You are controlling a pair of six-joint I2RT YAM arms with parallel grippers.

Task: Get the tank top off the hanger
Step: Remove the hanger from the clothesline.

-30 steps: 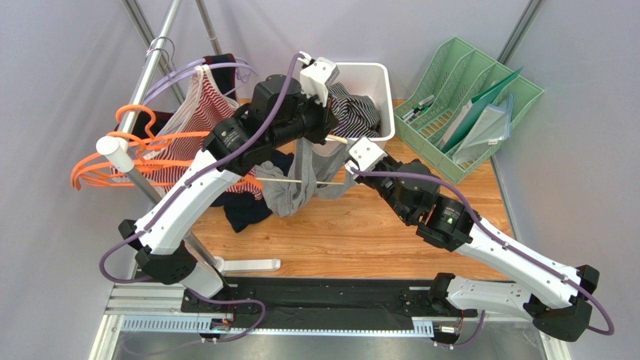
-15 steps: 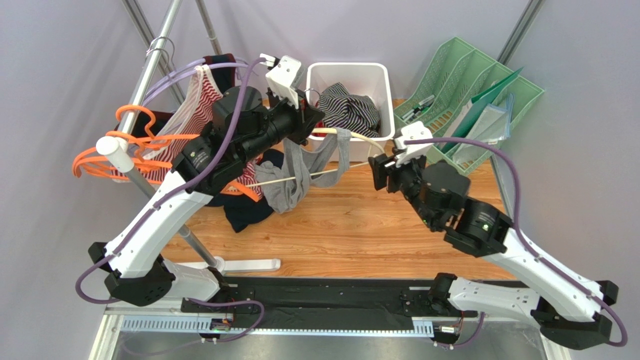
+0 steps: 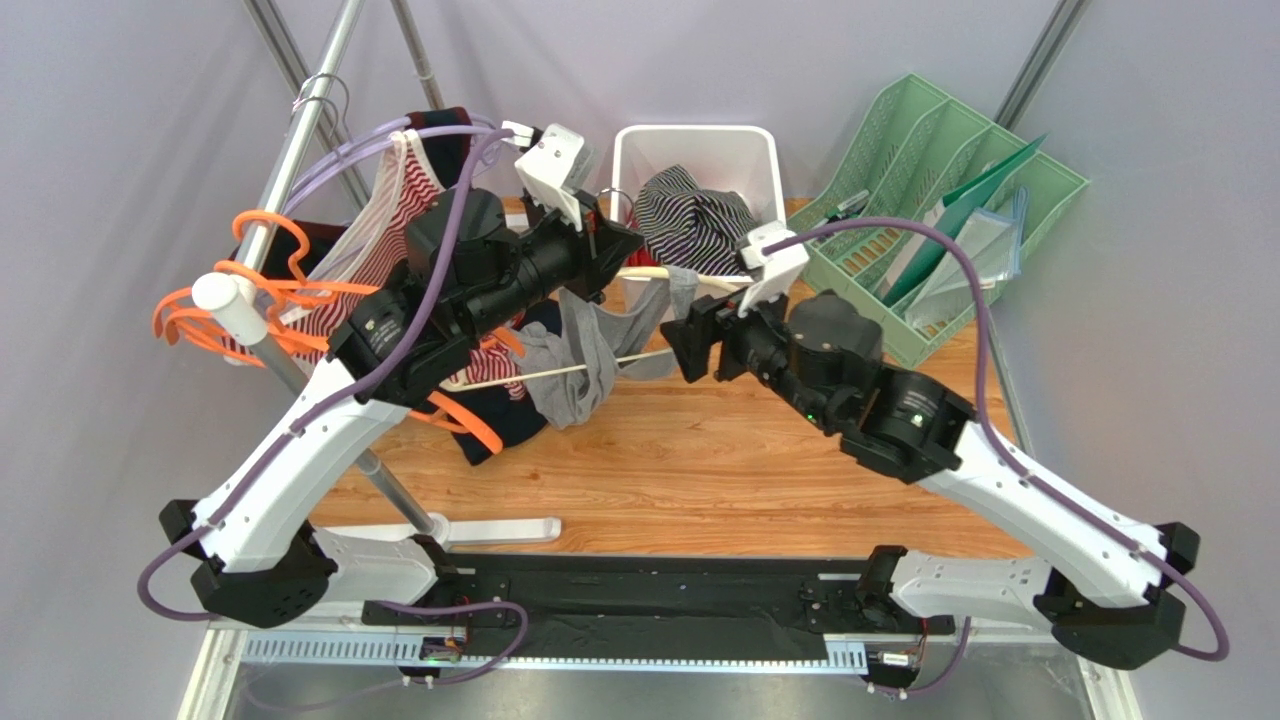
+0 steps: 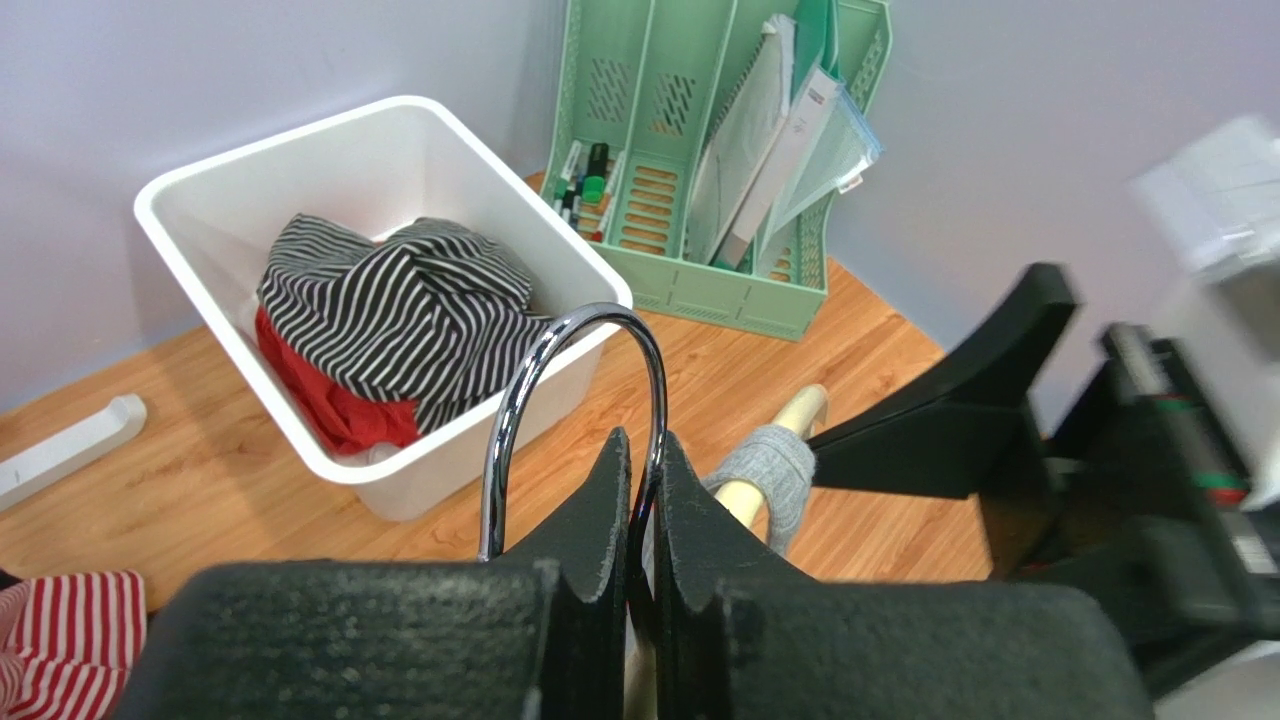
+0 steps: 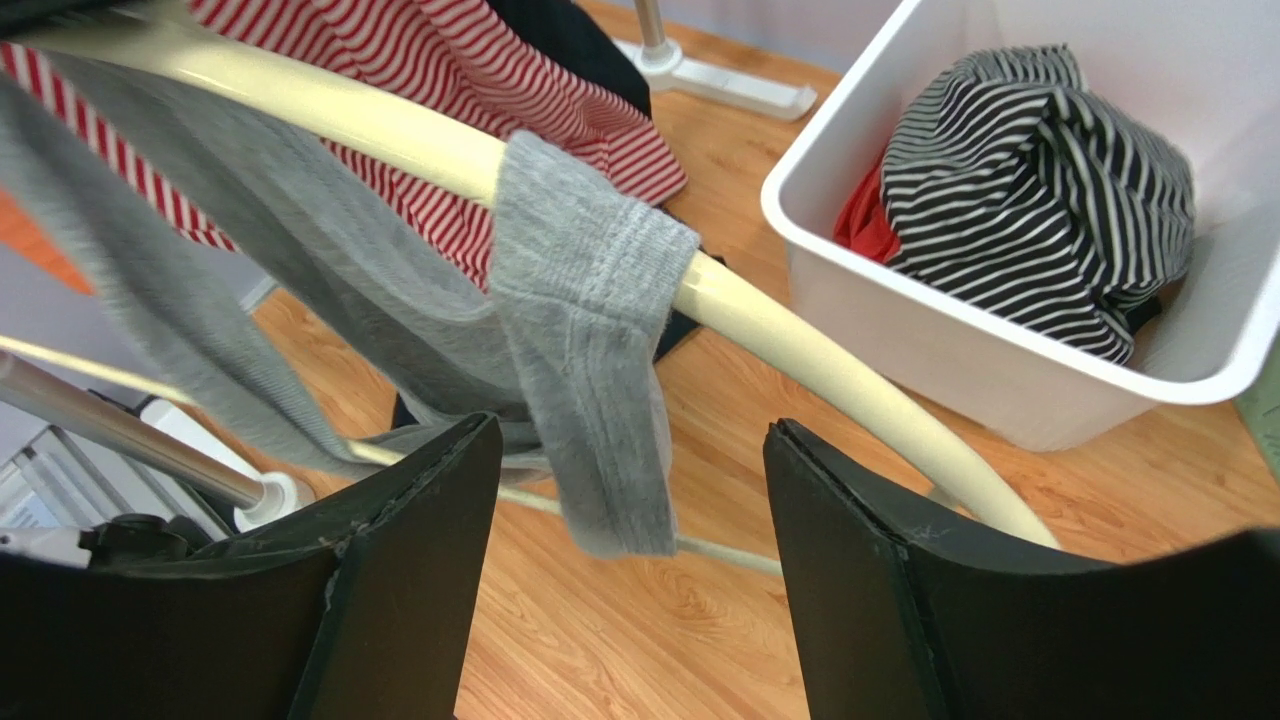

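Observation:
A grey tank top (image 3: 579, 372) hangs from a cream wooden hanger (image 3: 669, 276) held in the air above the table. My left gripper (image 3: 612, 245) is shut on the hanger's chrome hook (image 4: 577, 378), which shows pinched between the pads in the left wrist view. One grey strap (image 5: 589, 323) still lies over the hanger's right arm (image 5: 819, 360). My right gripper (image 5: 631, 432) stands open just below and in front of that strap, touching nothing. From above, the right gripper (image 3: 684, 327) sits beside the hanger's right end.
A white bin (image 3: 763, 147) holding a black-and-white striped garment (image 3: 691, 218) stands behind the hanger. A green file tray (image 3: 939, 203) is at the back right. On the left, a clothes rack (image 3: 271, 195) carries orange hangers (image 3: 226, 323) and a red-striped garment (image 3: 394, 225).
My right gripper has opened, drawn back to the right, then come in again at the strap. My left arm has carried the hanger leftward.

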